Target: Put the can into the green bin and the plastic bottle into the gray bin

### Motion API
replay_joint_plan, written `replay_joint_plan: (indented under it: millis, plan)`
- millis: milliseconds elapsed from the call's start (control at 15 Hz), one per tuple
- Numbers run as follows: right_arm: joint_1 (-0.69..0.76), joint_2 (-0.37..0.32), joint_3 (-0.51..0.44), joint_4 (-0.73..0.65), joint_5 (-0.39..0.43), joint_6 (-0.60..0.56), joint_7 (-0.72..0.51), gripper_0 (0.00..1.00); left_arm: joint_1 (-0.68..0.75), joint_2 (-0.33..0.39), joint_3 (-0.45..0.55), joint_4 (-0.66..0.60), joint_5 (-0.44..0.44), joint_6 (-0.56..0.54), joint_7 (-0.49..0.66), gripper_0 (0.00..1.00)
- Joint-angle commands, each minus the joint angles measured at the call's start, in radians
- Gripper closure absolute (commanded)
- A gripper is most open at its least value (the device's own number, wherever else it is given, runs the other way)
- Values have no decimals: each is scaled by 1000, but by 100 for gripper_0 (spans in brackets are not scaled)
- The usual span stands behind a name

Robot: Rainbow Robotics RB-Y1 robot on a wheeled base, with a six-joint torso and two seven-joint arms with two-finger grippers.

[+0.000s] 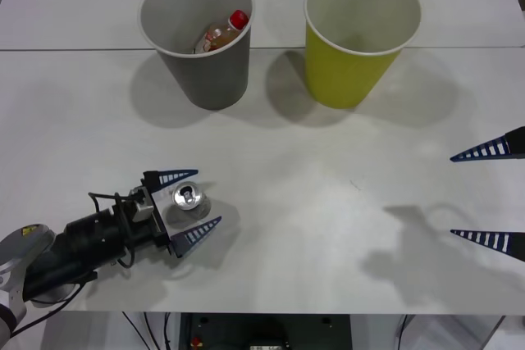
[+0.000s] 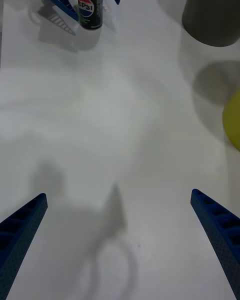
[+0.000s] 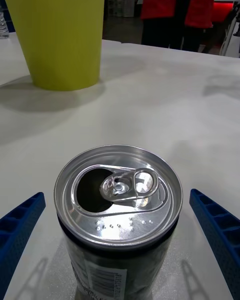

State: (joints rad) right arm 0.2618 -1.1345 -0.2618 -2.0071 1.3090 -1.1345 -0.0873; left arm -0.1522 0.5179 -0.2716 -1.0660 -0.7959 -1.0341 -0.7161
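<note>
Right wrist view: "PEPSI" is read on the black, silver-topped drink can (image 2: pixel 90 7), stood upright on the white table (image 1: pixel 328 202) between the spread blue fingers of the left gripper (image 1: pixel 190 204); the right gripper (image 1: pixel 487 194) is held open.

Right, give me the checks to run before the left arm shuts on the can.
1. Can upright on the table: ok.
2. Left gripper open, one finger on each side of the can: ok.
3. Fingers apart from the can's sides: ok, gaps show in the left wrist view.
4. Plastic bottle already lying in the gray bin: ok.
5. Green bin upright, nothing seen inside: ok.
6. Right gripper open at the table's right edge, away from the bins: ok.
</note>
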Motion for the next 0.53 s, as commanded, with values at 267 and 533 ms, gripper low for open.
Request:
replay_joint_plan:
  millis: [267, 533]
  plan:
    - [0, 0, 0, 0, 0, 0, 0, 0, -3, -4, -1, 0, -2, 2, 1, 100]
    - [0, 0, 0, 0, 0, 0, 0, 0, -9, -4, 0, 0, -16, 0, 1, 100]
